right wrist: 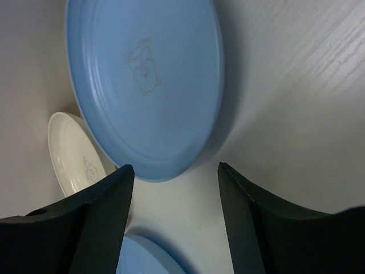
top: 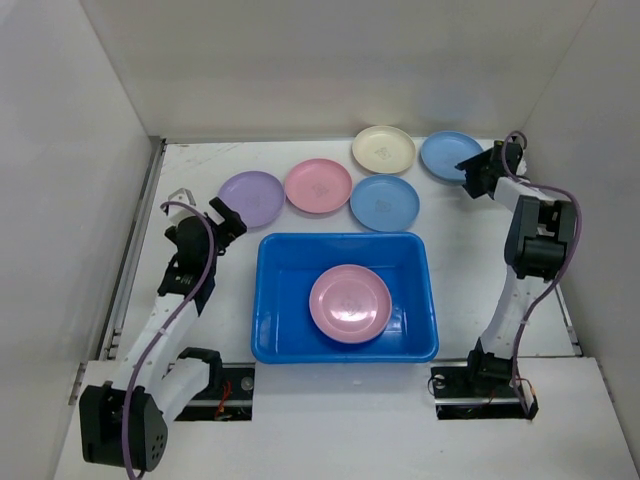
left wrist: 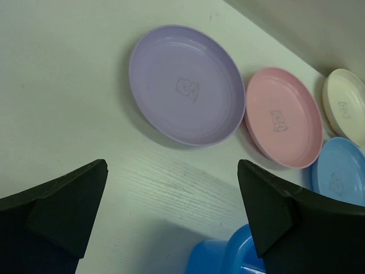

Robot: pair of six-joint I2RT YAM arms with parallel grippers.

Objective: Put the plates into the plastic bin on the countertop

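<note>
White walls (top: 330, 70) close in the plain white countertop (top: 460, 240), and the plastic bin (top: 285, 290) sits at its near middle, between your two arms.

By the look of it you are early in the job. One pink plate (top: 350, 303) lies flat on the bin floor. I can count five more out on the surface beyond the bin's far rim:
- the lilac plate (top: 251, 198), furthest left
- a second pink plate (top: 318, 186), just beside it
- the cream plate (top: 384, 149), further back
- the middle blue plate (top: 385, 202), near the bin's far edge
- the far blue plate (top: 447, 155), off to the right

Whether anything lies under the pink plate in the bin, you cannot tell from these views.

Your left gripper (left wrist: 171, 171) has its jaws spread and carries nothing. It sits by the bin's far left corner, with the lilac plate just ahead of it.

Your right gripper (right wrist: 175, 168) is also spread and empty, lined up on the near rim of the far blue plate. The rim shows between the fingers in the wrist view, but contact cannot be confirmed.

My judgement is that each arm is set up for its nearest plate, with five plates to go.
</note>
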